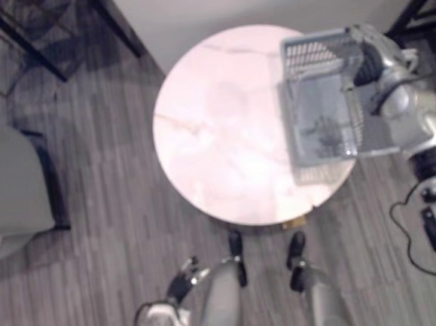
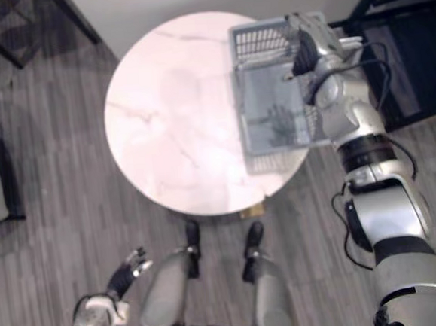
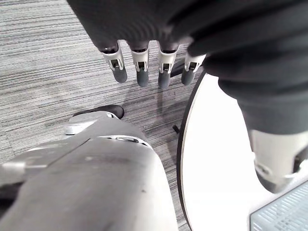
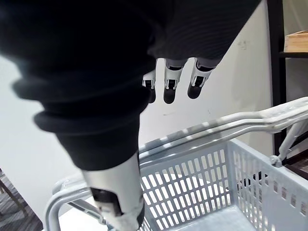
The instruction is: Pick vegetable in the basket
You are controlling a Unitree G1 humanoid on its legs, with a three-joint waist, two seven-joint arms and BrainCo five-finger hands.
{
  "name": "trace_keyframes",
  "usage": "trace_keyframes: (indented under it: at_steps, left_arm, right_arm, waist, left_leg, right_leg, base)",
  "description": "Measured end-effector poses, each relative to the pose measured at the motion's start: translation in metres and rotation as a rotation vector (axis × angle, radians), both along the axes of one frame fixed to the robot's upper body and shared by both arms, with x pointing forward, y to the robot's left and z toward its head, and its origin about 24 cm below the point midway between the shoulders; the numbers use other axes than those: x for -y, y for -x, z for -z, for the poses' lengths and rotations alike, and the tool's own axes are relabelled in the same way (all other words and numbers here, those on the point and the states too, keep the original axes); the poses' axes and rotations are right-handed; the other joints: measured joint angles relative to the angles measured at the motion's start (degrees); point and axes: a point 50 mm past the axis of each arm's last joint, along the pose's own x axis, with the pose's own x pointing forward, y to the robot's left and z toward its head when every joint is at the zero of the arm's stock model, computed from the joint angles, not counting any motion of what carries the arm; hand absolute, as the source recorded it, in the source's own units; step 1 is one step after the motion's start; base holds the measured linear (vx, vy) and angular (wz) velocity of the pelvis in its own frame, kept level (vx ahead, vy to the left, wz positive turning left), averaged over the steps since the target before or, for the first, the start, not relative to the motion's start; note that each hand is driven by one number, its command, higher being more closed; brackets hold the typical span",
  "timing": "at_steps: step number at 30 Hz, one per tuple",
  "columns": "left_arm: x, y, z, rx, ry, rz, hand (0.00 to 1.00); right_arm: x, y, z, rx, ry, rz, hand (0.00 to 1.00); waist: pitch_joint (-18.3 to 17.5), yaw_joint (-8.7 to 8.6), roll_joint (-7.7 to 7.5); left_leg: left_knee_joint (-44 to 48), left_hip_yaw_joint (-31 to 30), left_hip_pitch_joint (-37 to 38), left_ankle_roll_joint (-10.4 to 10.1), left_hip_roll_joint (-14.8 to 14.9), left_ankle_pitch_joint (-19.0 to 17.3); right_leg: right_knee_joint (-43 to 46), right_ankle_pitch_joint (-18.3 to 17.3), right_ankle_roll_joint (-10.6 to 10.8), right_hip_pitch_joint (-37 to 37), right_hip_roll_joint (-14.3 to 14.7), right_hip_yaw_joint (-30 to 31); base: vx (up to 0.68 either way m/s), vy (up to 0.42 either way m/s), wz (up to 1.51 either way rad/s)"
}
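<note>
A grey plastic basket (image 1: 294, 127) with two handles stands on the right side of the round white table (image 1: 216, 133). On the basket's floor lies a dark patch (image 2: 279, 120); I cannot tell whether it is a vegetable or a shadow. My right hand (image 2: 307, 44) hovers over the basket's far right corner. In the right wrist view its fingers (image 4: 168, 86) are straight above the handles and the basket's wall (image 4: 192, 178), holding nothing. My left hand (image 1: 183, 279) hangs low beside the table's near edge, and its fingers (image 3: 139, 70) are relaxed and empty.
A grey chair (image 1: 8, 187) stands to the left of the table. A dark-framed shelf (image 2: 405, 42) is at the right, close behind the basket. Another dark frame (image 1: 27, 34) is at the far left. Grey plank floor surrounds the table.
</note>
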Motion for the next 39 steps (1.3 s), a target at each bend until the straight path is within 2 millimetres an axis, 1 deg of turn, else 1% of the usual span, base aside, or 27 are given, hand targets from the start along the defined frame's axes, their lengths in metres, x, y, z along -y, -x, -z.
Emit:
trace_keyframes:
  at_steps: [1, 2, 5, 8, 13, 14, 17, 19, 20, 21, 22, 23, 25, 26, 27, 28, 29, 30, 31, 32, 33, 34, 35, 36, 37, 38, 39]
  left_arm:
    - [0.0, -0.004, -0.001, 0.007, 0.0, 0.002, 0.0]
    - [0.004, -0.012, -0.004, 0.021, 0.001, 0.021, 0.0]
    - [0.009, -0.022, -0.009, 0.051, 0.026, 0.024, 0.0]
    - [0.009, -0.024, -0.009, 0.056, 0.027, 0.016, 0.0]
    - [0.008, -0.025, -0.011, 0.072, 0.05, -0.002, 0.0]
    - [0.008, -0.025, -0.012, 0.078, 0.053, 0.003, 0.0]
    - [0.009, -0.026, -0.013, 0.085, 0.061, 0.015, 0.0]
    - [0.007, -0.023, -0.014, 0.089, 0.063, 0.008, 0.0]
    - [0.004, -0.018, -0.014, 0.096, 0.063, -0.002, 0.0]
    - [0.002, -0.016, -0.015, 0.099, 0.062, -0.01, 0.0]
    - [-0.002, -0.009, -0.014, 0.1, 0.059, -0.027, 0.0]
    - [-0.004, -0.003, -0.012, 0.091, 0.055, -0.035, 0.0]
    - [-0.003, 0.003, -0.009, 0.074, 0.055, -0.033, 0.0]
    - [-0.001, 0.008, -0.006, 0.058, 0.054, -0.031, 0.0]
    - [-0.001, 0.012, -0.004, 0.046, 0.054, -0.031, 0.0]
    - [-0.002, 0.017, 0.0, 0.022, 0.043, -0.025, 0.0]
    - [-0.002, 0.026, 0.005, -0.014, 0.035, -0.02, 0.0]
    - [-0.002, 0.03, 0.007, -0.027, 0.032, -0.017, 0.0]
    - [-0.001, 0.034, 0.009, -0.045, 0.025, -0.007, 0.0]
    - [-0.001, 0.039, 0.011, -0.059, 0.028, -0.001, 0.0]
    - [-0.001, 0.045, 0.013, -0.07, 0.029, 0.006, 0.0]
    - [-0.001, 0.048, 0.013, -0.075, 0.029, 0.011, 0.0]
    - [-0.001, 0.053, 0.014, -0.086, 0.024, 0.025, 0.0]
    - [-0.002, 0.059, 0.016, -0.106, 0.018, 0.033, 0.0]
    - [-0.002, 0.063, 0.018, -0.116, 0.018, 0.034, 0.0]
    - [-0.002, 0.069, 0.021, -0.141, 0.023, 0.03, 0.0]
    - [-0.002, 0.073, 0.023, -0.156, 0.027, 0.026, 0.0]
  right_arm:
    - [0.0, 0.001, -0.006, 0.014, -0.012, -0.005, 1.0]
    - [0.004, 0.002, -0.016, 0.03, -0.003, 0.01, 1.0]
    - [0.006, 0.0, -0.029, -0.004, 0.028, 0.054, 1.0]
    - [0.004, 0.001, -0.037, -0.014, 0.02, 0.05, 1.0]
    - [-0.001, 0.0, -0.034, -0.033, 0.003, 0.012, 1.0]
    - [-0.003, 0.0, -0.029, -0.06, 0.016, -0.012, 1.0]
    - [-0.001, -0.001, -0.014, -0.111, 0.028, -0.026, 1.0]
    - [0.005, -0.003, -0.001, -0.169, 0.012, -0.021, 1.0]
    - [0.007, -0.003, 0.004, -0.188, -0.008, -0.032, 1.0]
    - [0.006, -0.003, 0.005, -0.196, -0.011, -0.041, 1.0]
    - [0.003, -0.003, 0.006, -0.203, -0.007, -0.068, 1.0]
    - [0.002, -0.003, 0.007, -0.206, -0.004, -0.084, 1.0]
    - [0.006, -0.001, 0.013, -0.213, -0.023, -0.09, 1.0]
    - [0.013, 0.003, 0.021, -0.215, -0.059, -0.086, 1.0]
    - [0.017, 0.005, 0.027, -0.218, -0.074, -0.084, 1.0]
    - [0.021, 0.008, 0.035, -0.228, -0.09, -0.079, 1.0]
    - [0.029, 0.015, 0.054, -0.258, -0.12, -0.072, 1.0]
    - [0.033, 0.018, 0.063, -0.274, -0.139, -0.065, 1.0]
    - [0.041, 0.025, 0.078, -0.303, -0.165, -0.048, 1.0]
    - [0.05, 0.034, 0.1, -0.347, -0.195, -0.023, 1.0]
    - [0.057, 0.044, 0.117, -0.382, -0.227, -0.006, 1.0]
    - [0.06, 0.05, 0.125, -0.397, -0.236, 0.002, 1.0]
    - [0.066, 0.061, 0.139, -0.419, -0.258, 0.017, 1.0]
    - [0.066, 0.07, 0.151, -0.435, -0.284, 0.018, 1.0]
    - [0.065, 0.074, 0.157, -0.438, -0.301, 0.017, 1.0]
    - [0.062, 0.085, 0.172, -0.458, -0.334, 0.013, 1.0]
    - [0.06, 0.091, 0.182, -0.472, -0.36, 0.014, 1.0]
  waist:
    - [0.1, 0.01, 0.15]
    - [0.5, -0.03, 0.87]
    - [1.1, 0.24, 2.04]
    - [1.2, 0.38, 2.3]
    - [1.2, 0.16, 2.23]
    - [1.2, -0.08, 2.19]
    - [1.3, -0.08, 1.96]
    - [1.3, -0.17, 1.76]
    - [1.3, -0.19, 1.65]
    - [1.3, -0.16, 1.6]
    - [1.3, -0.05, 1.28]
    - [1.3, -0.15, 1.11]
    - [1.2, -0.52, 1.03]
    - [0.6, -1.55, 0.74]
    - [-0.1, -1.96, 0.45]
    - [-1.8, -2.73, -0.43]
    - [-4.4, -3.68, -1.85]
    - [-5.3, -4.01, -2.34]
    - [-6.4, -4.39, -2.78]
    - [-8.5, -4.66, -3.15]
    - [-10.3, -4.92, -3.29]
    - [-11.1, -4.93, -3.24]
    - [-12.2, -5.2, -3.25]
    - [-13.3, -6.0, -3.53]
    - [-13.8, -6.41, -3.65]
    - [-14.7, -7.06, -4.08]
    - [-15.0, -7.92, -4.11]
  left_leg:
    - [0.0, -0.1, -0.8, 0.1, -0.2, 0.4]
    - [0.0, -1.1, -2.4, 0.1, -0.7, 0.8]
    - [-0.2, -1.1, -5.0, 0.3, -1.2, 1.6]
    - [-2.3, -0.9, -5.4, 0.4, -1.8, 3.1]
    - [-6.0, 0.4, -3.9, 0.2, -1.7, 5.5]
    - [-7.9, 0.8, -2.6, -0.1, -1.6, 6.5]
    - [-9.9, 1.7, 0.6, -0.4, -0.8, 7.2]
    - [-9.2, 2.3, 3.1, -1.1, 0.2, 6.2]
    - [-7.0, 2.4, 3.6, -1.5, 1.0, 4.3]
    - [-5.3, 2.4, 3.6, -1.7, 1.4, 3.0]
    - [-2.5, 2.5, 4.0, -1.8, 2.3, 0.7]
    - [-1.2, 3.9, 5.4, -1.9, 2.9, -0.8]
    - [-1.6, 4.8, 8.4, -1.8, 2.9, -1.5]
    - [-2.0, 4.7, 11.0, -1.6, 2.5, -2.3]
    - [-2.5, 4.7, 11.8, -1.7, 2.4, -2.6]
    - [-3.3, 5.0, 12.3, -1.7, 2.0, -2.7]
    - [-4.9, 5.0, 13.6, -1.7, 1.3, -2.7]
    - [-5.4, 5.1, 14.4, -1.7, 1.1, -2.7]
    - [-6.0, 5.1, 15.8, -1.7, 0.9, -2.7]
    - [-6.6, 5.0, 17.2, -1.8, 0.7, -2.8]
    - [-6.9, 5.1, 18.5, -1.7, 0.3, -3.1]
    - [-7.2, 5.3, 19.2, -1.6, 0.2, -3.4]
    - [-7.4, 5.9, 20.6, -1.4, -0.1, -4.1]
    - [-7.4, 7.2, 21.3, -1.3, -0.3, -4.6]
    - [-7.4, 7.8, 21.7, -1.2, -0.5, -4.9]
    - [-7.3, 10.1, 22.9, -0.9, -0.6, -5.3]
    - [-7.6, 11.4, 23.9, -0.9, -0.6, -5.4]
  right_leg:
    - [0.2, 0.0, 0.0, -0.8, -0.2, -0.4]
    - [0.4, 0.0, 0.0, -2.0, -0.7, -0.8]
    - [2.5, 0.0, 0.0, -5.7, -1.4, -0.9]
    - [4.1, -0.7, -0.7, -7.8, -2.3, -0.9]
    - [5.2, -1.3, -1.1, -8.8, -2.2, -0.6]
    - [5.0, -1.3, -1.1, -8.5, -2.0, -0.4]
    - [3.0, -1.1, -1.0, -6.0, -0.7, 0.2]
    - [0.5, -0.4, -0.6, -2.9, 0.9, 1.7]
    - [-2.1, 1.0, -0.5, -0.8, 2.4, 3.2]
    - [-3.7, 1.9, -0.6, 0.3, 3.2, 4.2]
    - [-5.9, 3.7, -0.9, 1.9, 4.5, 6.1]
    - [-7.7, 4.9, -1.0, 3.7, 5.2, 7.7]
    - [-9.8, 5.8, -0.6, 6.6, 5.5, 9.1]
    - [-11.5, 6.0, -0.4, 9.5, 5.6, 9.8]
    - [-12.4, 6.1, -0.2, 10.3, 5.7, 10.0]
    - [-13.7, 6.6, 0.2, 10.9, 5.7, 10.4]
    - [-15.9, 7.4, 0.4, 12.3, 5.3, 10.7]
    - [-16.0, 7.4, 0.5, 12.8, 5.3, 11.0]
    - [-16.0, 7.4, 0.5, 13.7, 5.1, 10.9]
    - [-16.1, 7.4, 0.5, 14.5, 5.1, 11.0]
    - [-16.1, 7.4, 0.5, 15.2, 5.0, 11.4]
    - [-16.1, 7.4, 0.5, 15.5, 5.0, 11.8]
    - [-16.1, 7.4, 0.5, 16.2, 4.9, 12.6]
    - [-16.1, 7.5, 0.7, 16.2, 4.7, 13.7]
    - [-16.2, 7.6, 0.8, 16.2, 4.6, 14.3]
    - [-16.5, 6.2, 1.4, 16.0, 4.2, 15.5]
    - [-16.5, 5.4, 1.4, 16.3, 3.8, 14.4]
  base:
    - [0.01, 0.022, 0.19]
    - [-0.01, 0.029, 0.2]
    - [-0.06, 0.034, 0.1]
    - [-0.08, -0.001, 0.04]
    - [-0.06, -0.043, -0.03]
    - [-0.04, -0.067, -0.15]
    - [0.0, -0.055, -0.2]
    - [0.05, -0.048, -0.47]
    - [0.07, -0.044, -0.62]
    - [0.09, -0.019, -0.84]
    - [0.1, 0.006, -0.96]
    - [0.1, 0.017, -0.94]
    - [0.1, 0.043, -0.57]
    - [0.1, 0.044, -0.34]
    - [0.09, 0.034, -0.24]
    - [0.1, 0.042, -0.14]
    - [0.12, 0.047, -0.15]
    - [0.12, 0.066, -0.13]
    - [0.1, 0.074, -0.19]
    - [0.1, 0.086, -0.26]
    - [0.06, 0.073, -0.3]
    - [0.04, 0.102, -0.38]
    - [0.0, 0.113, -0.49]
    - [-0.02, 0.112, -0.55]
    - [-0.06, 0.077, -0.75]
    - [-0.09, 0.039, -0.68]
    - [-0.09, 0.029, -0.69]
